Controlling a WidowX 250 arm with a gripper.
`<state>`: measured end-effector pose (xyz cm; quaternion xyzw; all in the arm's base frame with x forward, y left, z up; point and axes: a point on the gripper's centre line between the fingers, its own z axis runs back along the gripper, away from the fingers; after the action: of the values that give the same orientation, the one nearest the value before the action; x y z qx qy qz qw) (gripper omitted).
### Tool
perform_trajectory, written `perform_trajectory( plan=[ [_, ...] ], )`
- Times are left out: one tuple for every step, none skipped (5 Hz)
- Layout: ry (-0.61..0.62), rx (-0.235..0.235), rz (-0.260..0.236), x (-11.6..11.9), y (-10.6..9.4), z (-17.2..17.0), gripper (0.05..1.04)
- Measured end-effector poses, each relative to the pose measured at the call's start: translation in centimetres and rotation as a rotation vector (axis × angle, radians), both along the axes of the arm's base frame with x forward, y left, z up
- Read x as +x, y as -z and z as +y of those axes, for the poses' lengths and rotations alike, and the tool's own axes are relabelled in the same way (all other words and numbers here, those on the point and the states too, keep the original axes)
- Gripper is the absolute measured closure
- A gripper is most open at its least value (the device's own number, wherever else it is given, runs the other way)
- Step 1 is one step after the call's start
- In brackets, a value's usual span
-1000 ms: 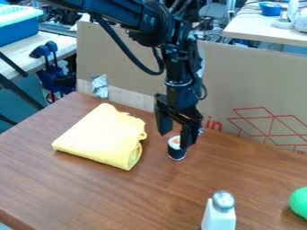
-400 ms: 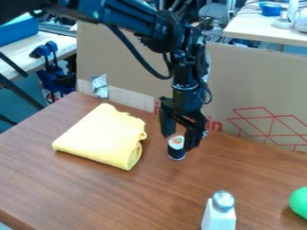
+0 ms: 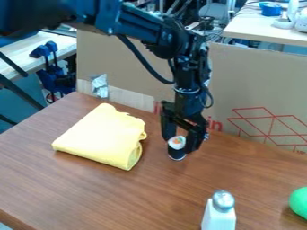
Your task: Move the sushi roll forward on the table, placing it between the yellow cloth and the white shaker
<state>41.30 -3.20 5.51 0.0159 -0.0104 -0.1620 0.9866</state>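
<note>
Folded into a thick, soft-edged wedge at left, a yellow cloth with a rolled, rippled right side. To its right, upright on the tabletop, a small sushi-roll piece, cylindrical, with a dark side wall and a round white top dotted orange and green. Directly over it, a black gripper, its fingers parted, one on each side of the roll's top, contact with it impossible to tell; above, a jointed arm of dark, hard segments, trailing a looped black cable. Nearer the front edge, a white shaker with smooth, flat sides and a shiny domed metal cap, and at far right a rounded, bright green object, cut by the frame. Beneath them all, a brown table with streaked wood grain. Behind, from left, blue-and-black clamps beside a pale workbench, a crinkled silver patch on a flat cardboard panel with red line print, and a light desk bearing a blue ring-shaped item.
</note>
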Motion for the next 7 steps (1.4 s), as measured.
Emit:
perform_trajectory(
  plan=[
    [-0.021, 0.008, 0.025, 0.0, 0.8, 0.5, 0.115],
    [-0.026, -0.011, -0.010, 0.5, 0.9, 0.6, 0.381],
    [-0.020, -0.021, -0.015, 0.3, 1.1, 0.1, 0.529],
    [0.000, -0.019, -0.001, -0.9, 0.8, -0.5, 0.551],
    [0.024, -0.030, -0.006, -2.4, -0.9, -1.9, 0.551],
    [0.029, -0.054, -0.009, -5.0, -2.6, -3.3, 0.551],
    [0.008, -0.046, 0.037, -8.0, -2.7, -3.6, 0.551]
  ],
)
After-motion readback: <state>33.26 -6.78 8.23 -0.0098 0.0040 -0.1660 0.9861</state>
